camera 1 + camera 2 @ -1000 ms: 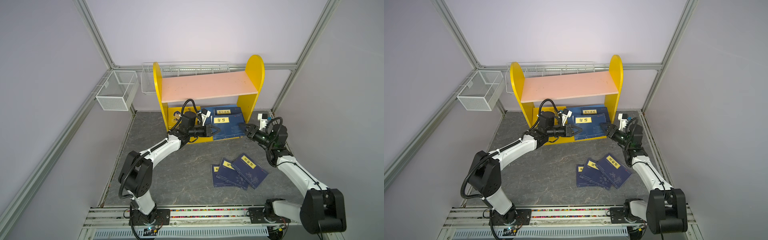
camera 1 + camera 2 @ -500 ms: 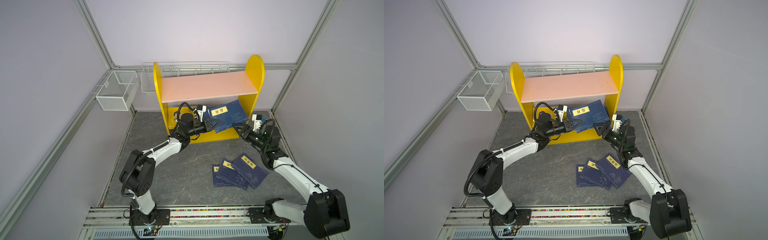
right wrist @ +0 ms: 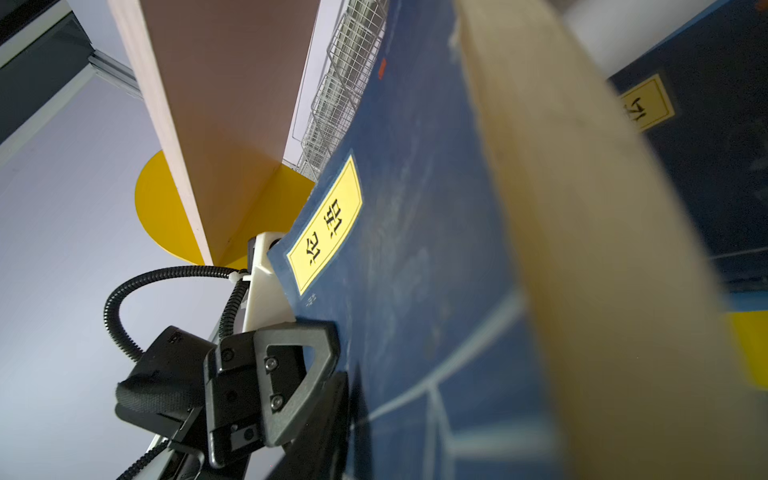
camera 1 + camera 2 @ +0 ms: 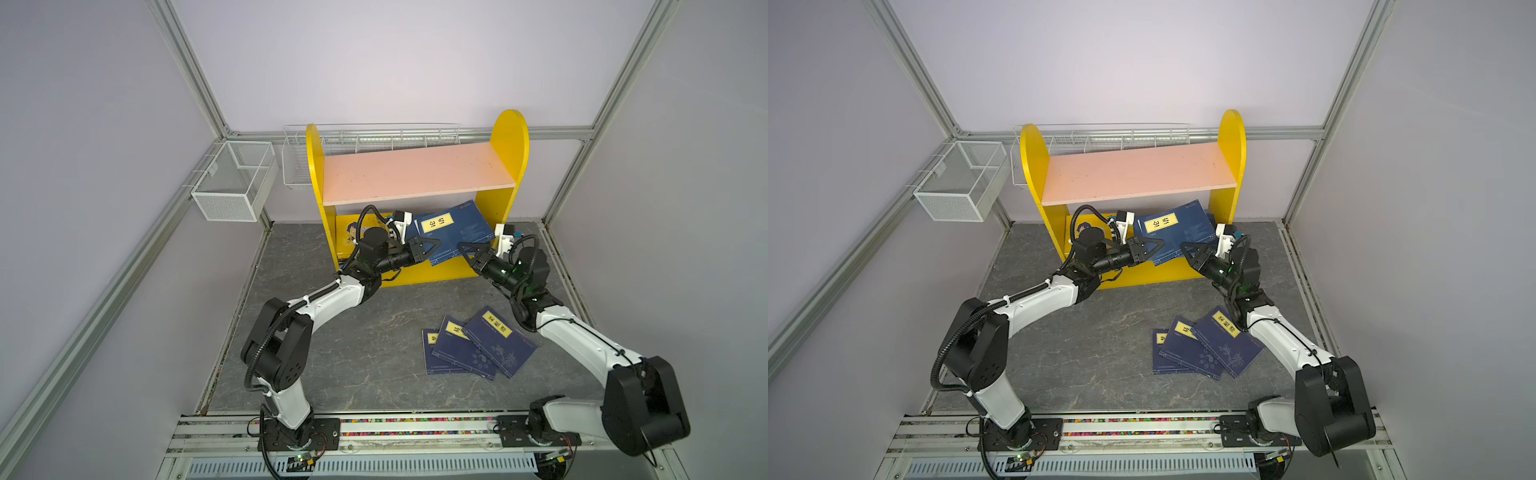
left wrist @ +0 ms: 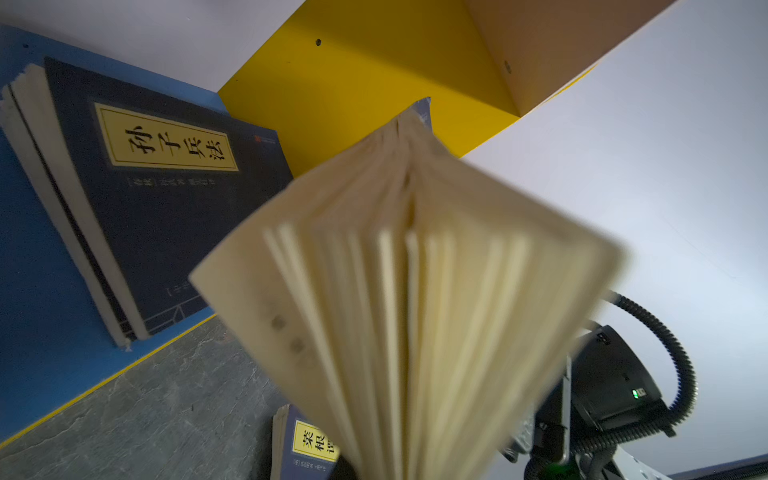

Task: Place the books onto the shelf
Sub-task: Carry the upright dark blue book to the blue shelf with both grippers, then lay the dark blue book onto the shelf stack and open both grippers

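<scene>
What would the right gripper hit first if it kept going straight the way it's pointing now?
The tilted navy book that the left gripper holds before the shelf. The right gripper points at its page edge, apparently almost touching; depth is unclear.

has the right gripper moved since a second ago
Yes. In a top view the right gripper has shifted left, away from the shelf's yellow round-topped right panel, up to the tilted navy blue paperback.

You are looking at a blue book [image 4: 457, 227] with a matt paper cover and rough cream pages, a shelf [image 4: 415, 174] of smooth painted wood, white metal wire baskets [image 4: 226, 195], and a table top [image 4: 374, 332] looking like matt grey stone.
</scene>
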Controlling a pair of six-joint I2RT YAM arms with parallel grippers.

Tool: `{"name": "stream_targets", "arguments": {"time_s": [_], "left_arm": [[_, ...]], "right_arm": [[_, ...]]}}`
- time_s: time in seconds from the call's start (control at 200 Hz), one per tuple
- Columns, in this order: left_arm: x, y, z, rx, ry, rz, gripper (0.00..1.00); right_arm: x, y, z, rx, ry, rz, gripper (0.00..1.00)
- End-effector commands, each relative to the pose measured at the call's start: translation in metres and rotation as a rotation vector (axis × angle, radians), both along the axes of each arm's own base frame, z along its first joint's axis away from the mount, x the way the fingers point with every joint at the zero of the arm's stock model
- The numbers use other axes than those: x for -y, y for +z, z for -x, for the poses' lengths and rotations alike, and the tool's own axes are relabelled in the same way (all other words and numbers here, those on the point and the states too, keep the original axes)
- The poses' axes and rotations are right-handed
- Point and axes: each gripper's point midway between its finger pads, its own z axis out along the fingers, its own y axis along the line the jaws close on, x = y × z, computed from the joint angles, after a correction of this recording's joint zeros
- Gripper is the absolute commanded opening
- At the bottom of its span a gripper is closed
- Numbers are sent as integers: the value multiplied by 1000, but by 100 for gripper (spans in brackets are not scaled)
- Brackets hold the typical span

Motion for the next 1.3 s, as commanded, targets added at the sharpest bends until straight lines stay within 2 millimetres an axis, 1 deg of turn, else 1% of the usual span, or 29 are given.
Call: {"name": "stream_targets", "arguments": {"time_s": [0.0,0.05,0.09,0.12,0.15,0.17,0.2,0.235,0.25,0.26,0.27,0.305,0.335,0.445,0.515,0.605,0.705,0.86,0.925,1.15,1.24,1.28,1.295], "left_arm": [[5,12,-1,39,-8,9,0],[4,11,-2,41,5,-5,0],[1,10,-3,43,25,-23,1],[-2,8,-4,46,41,-42,13],[-4,7,-5,53,61,-63,19],[-7,7,-5,58,79,-77,26],[-13,7,-7,62,114,-103,39],[-20,5,-9,68,157,-135,51],[-24,3,-10,66,175,-151,55],[-27,3,-11,67,191,-162,57],[-29,2,-12,70,202,-173,59],[-37,2,-13,77,244,-202,65],[-44,3,-14,82,277,-226,67],[-68,3,-14,99,378,-294,68],[-75,7,-11,120,398,-317,68],[-83,6,-10,121,428,-340,68],[-87,5,-9,125,439,-354,68],[-88,1,-8,120,436,-373,68],[-89,-2,-8,118,438,-384,68],[-88,-5,-7,111,426,-391,68],[-87,-5,-6,111,422,-393,67],[-87,-6,-6,108,421,-392,66],[-87,-5,-6,110,422,-390,66]], "right_arm": [[-8,21,-5,53,1,-27,23],[-8,21,-8,49,-10,-23,15],[-8,21,-10,48,-20,-19,11],[-6,20,-13,43,-31,-13,9],[-5,18,-15,37,-43,-9,8],[-3,18,-17,36,-51,-6,7],[-2,13,-20,24,-64,-2,7],[0,9,-23,13,-80,2,7],[1,6,-25,5,-89,4,6],[2,16,-28,23,-93,-3,6],[2,18,-30,25,-98,-5,7],[4,17,-34,20,-115,-7,7],[5,16,-38,22,-125,-8,7],[8,15,-54,24,-149,-9,7],[11,17,-63,23,-169,-14,6],[17,12,-76,-5,-205,-17,6],[22,7,-89,-26,-233,-39,7],[24,-15,-101,-133,-266,-17,8],[25,-26,-104,-183,-271,-9,8],[36,-45,-109,-259,-335,-72,12],[36,-48,-111,-277,-338,-93,16],[38,-49,-111,-288,-352,-109,24],[39,-49,-111,-291,-359,-114,29]]}}
